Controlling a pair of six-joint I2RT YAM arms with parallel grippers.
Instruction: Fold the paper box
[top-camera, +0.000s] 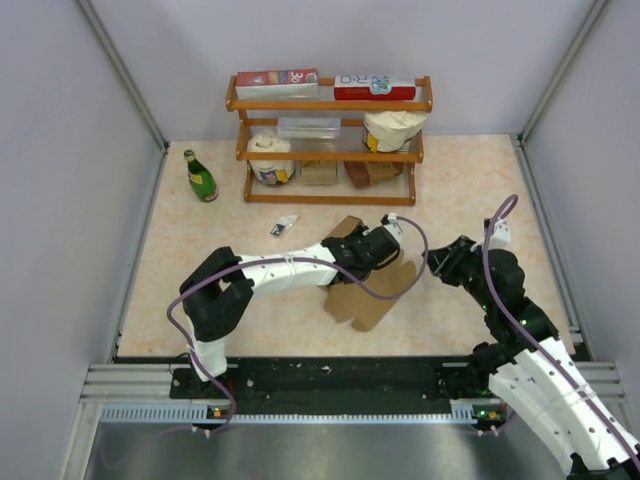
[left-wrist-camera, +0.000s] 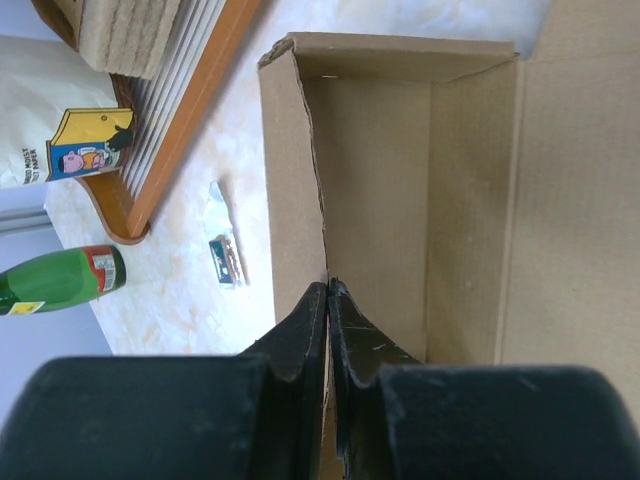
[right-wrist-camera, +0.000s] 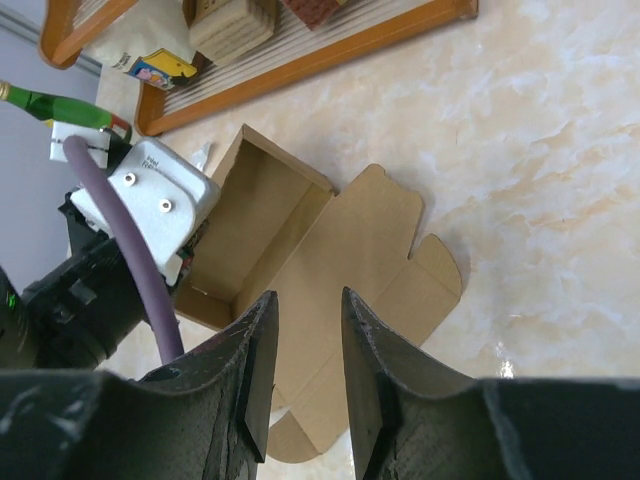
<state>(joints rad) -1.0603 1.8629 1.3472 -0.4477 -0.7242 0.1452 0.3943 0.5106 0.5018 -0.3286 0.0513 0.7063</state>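
Box wall between shut left jaws

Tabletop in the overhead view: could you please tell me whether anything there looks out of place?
A small silvery packet lies loose on the table between the wooden shelf and the paper box, belonging to neither. A green bottle also sits alone, left of the shelf.

Left arm (top-camera: 285, 272): reaches low and rightward from a sharply folded elbow, with left gripper (left-wrist-camera: 328, 292) clamped on one upright wall of the paper box (left-wrist-camera: 380, 200). Right arm (top-camera: 545, 385): rises from its base and bends leftward, with right gripper (right-wrist-camera: 307, 300) tilted downward, fingers slightly parted, gripping nothing.
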